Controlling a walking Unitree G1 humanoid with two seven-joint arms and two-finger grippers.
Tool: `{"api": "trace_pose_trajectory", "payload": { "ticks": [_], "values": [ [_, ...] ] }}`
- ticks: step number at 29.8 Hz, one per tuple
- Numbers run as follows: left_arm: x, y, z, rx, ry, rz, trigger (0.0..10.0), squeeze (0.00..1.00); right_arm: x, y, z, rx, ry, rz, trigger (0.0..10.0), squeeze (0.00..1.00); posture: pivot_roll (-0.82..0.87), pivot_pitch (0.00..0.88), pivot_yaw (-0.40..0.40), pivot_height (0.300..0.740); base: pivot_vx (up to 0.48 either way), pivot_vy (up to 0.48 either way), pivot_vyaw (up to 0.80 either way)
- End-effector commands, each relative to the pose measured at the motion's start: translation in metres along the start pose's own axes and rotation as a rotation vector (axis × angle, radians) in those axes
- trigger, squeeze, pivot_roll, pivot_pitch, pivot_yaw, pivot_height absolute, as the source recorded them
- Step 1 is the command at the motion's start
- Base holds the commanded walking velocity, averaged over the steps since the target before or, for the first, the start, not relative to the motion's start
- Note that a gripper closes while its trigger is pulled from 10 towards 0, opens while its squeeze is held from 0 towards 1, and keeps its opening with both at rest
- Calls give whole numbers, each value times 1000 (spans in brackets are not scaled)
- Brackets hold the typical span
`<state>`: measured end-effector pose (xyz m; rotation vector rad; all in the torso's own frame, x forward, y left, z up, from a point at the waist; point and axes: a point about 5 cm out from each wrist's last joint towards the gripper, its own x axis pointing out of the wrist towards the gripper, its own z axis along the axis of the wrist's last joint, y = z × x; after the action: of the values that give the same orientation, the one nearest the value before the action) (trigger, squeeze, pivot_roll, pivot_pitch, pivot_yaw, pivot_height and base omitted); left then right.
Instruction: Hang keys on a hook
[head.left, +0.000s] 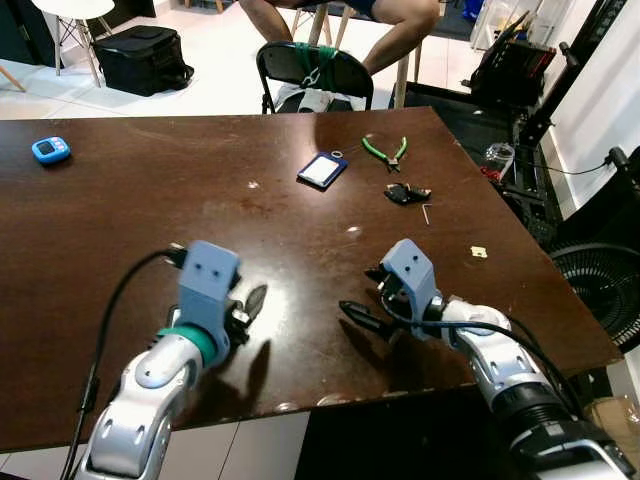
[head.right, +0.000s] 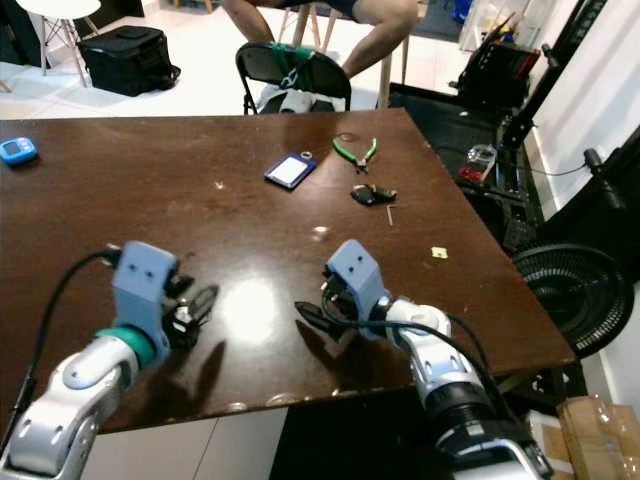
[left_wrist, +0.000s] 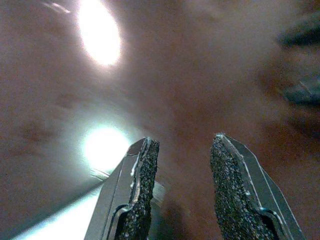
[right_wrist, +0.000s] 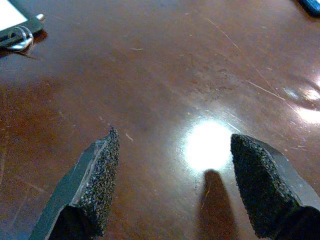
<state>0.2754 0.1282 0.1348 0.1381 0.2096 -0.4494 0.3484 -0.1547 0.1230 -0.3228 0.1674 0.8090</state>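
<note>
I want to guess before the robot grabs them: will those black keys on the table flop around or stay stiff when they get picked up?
The keys look like a small loose bunch, so they would probably dangle and swing. They lie flat on the smooth, shiny table, so a push would likely make them slide, not roll. They look small, so probably light.
</note>
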Motion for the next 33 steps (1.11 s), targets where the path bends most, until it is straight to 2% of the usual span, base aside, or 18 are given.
{"api": "trace_pose_trajectory", "payload": {
  "ticks": [1, 2, 4, 6, 11, 16, 19, 28, 33],
  "values": [
    [2, -9, -10, 22, 63, -75, 10000, 0, 2, 0, 1, 8, -9, 0, 10000, 0, -43, 89, 42, 740, 0, 0, 0],
    [4, -12, -14, 42, 86, -108, 10000, 0, 3, 0, 2, 9, -12, 0, 10000, 0, -45, 88, 45, 740, 0, 0, 0],
    [4, -12, -14, 42, 86, -108, 10000, 0, 3, 0, 2, 9, -12, 0, 10000, 0, -45, 88, 45, 740, 0, 0, 0],
    [6, -11, -20, 87, 124, -95, 10000, 0, 2, 0, 3, 17, -18, -3, 10000, 0, -41, 90, 45, 740, 0, 0, 0],
    [8, -7, -23, 79, 171, -42, 10000, 0, 1, 0, 4, 27, -20, -3, 10000, 0, -35, 92, 43, 740, 0, 0, 0],
    [8, 4, -27, 36, 211, 43, 10000, 0, 4, 2, 5, 27, -23, -1, 10000, 0, -24, 91, 37, 740, 0, 0, 0],
    [8, 15, -25, -30, 204, 101, 10000, 0, 6, 2, 5, 28, -22, 0, 10000, 0, -24, 90, 36, 740, 0, 0, 0],
    [8, 15, -24, -29, 199, 91, 10000, 0, 6, 2, 4, 31, -20, -1, 10000, 0, -28, 89, 37, 740, 0, 0, 0],
    [4, 16, -7, -132, 50, 75, 10000, 0, 5, 2, 3, 33, -16, -4, 10000, 0, -28, 86, 35, 740, 0, 0, 0]
  ]
}}
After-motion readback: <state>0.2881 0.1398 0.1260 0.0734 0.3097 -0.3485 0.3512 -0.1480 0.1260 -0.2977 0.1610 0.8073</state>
